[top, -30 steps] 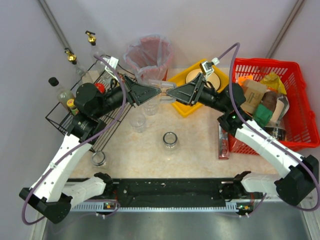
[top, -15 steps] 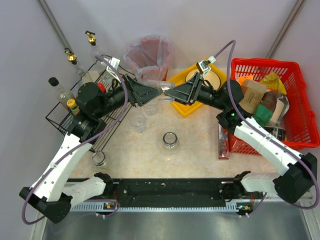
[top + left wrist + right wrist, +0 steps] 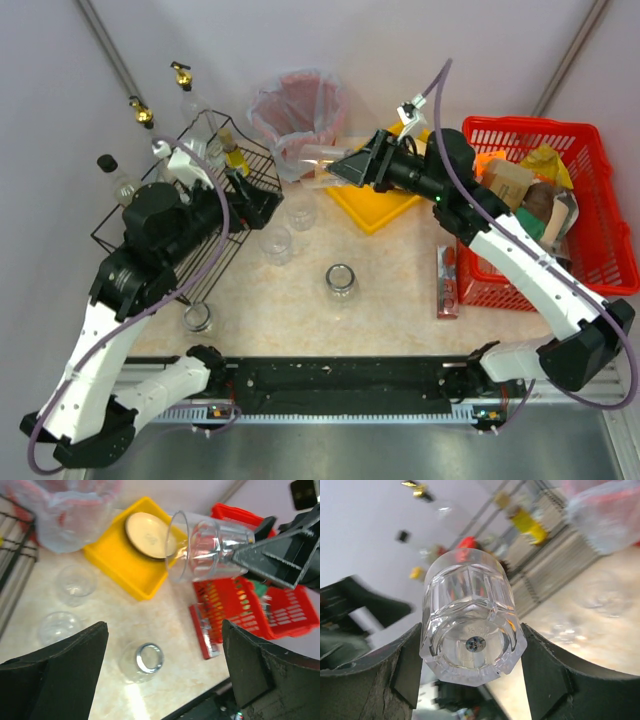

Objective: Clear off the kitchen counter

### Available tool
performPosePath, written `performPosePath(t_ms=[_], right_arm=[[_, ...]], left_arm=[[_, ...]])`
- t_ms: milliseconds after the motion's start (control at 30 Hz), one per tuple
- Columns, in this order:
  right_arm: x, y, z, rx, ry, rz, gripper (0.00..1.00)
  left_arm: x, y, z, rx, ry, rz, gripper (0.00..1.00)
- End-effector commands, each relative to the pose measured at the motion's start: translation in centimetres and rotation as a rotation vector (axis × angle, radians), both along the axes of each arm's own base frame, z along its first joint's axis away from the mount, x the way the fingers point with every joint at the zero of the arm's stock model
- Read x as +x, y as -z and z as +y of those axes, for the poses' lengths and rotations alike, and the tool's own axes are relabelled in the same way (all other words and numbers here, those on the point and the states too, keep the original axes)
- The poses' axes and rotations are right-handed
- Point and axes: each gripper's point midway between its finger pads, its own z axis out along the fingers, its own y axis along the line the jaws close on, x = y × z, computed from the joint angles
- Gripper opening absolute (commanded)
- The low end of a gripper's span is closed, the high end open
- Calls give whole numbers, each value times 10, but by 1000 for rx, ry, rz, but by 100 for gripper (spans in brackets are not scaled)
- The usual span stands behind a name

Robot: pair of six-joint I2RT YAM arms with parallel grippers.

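Right gripper [image 3: 345, 168] clamps the glass [image 3: 200, 545] by its base, lying sideways above the counter [image 3: 390, 285] at its 12 o'clock edge. Left gripper [image 3: 255, 198], at 10 o'clock, gapes empty. Likely risk: the smooth base slips and the unsupported glass drops onto the tumblers [image 3: 75, 582] below.

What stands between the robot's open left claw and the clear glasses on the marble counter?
Nothing visible. The left gripper hangs open above the pale marble kitchen counter, with the clear drinking glasses standing uncovered below it.
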Motion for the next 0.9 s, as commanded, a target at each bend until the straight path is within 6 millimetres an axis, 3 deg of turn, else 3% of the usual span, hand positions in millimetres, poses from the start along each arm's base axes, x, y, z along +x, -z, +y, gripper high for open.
performPosePath(t_ms=[0,67,267,400,500,633,867], right_arm=[[54,28,-26,-324,219,-123,16],[80,36,-36,-430,300,-160,16],[151,90,-56,-687,415,-153,16],[195,121,-63,-858,479,-187,12],[224,149,-58,-924,493,-174,9],[251,172,-56,-980,500,-175,8],[269,228,-63,-1052,487,-110,8]], left_arm=[[-6,21,46,210,-150,3,97],[-8,34,43,231,-124,13,97],[-2,52,34,279,-66,-16,99],[13,55,31,301,-80,-53,98],[26,64,25,321,-81,-23,98],[43,77,11,340,-50,-26,98],[63,81,0,370,-34,-56,98]])
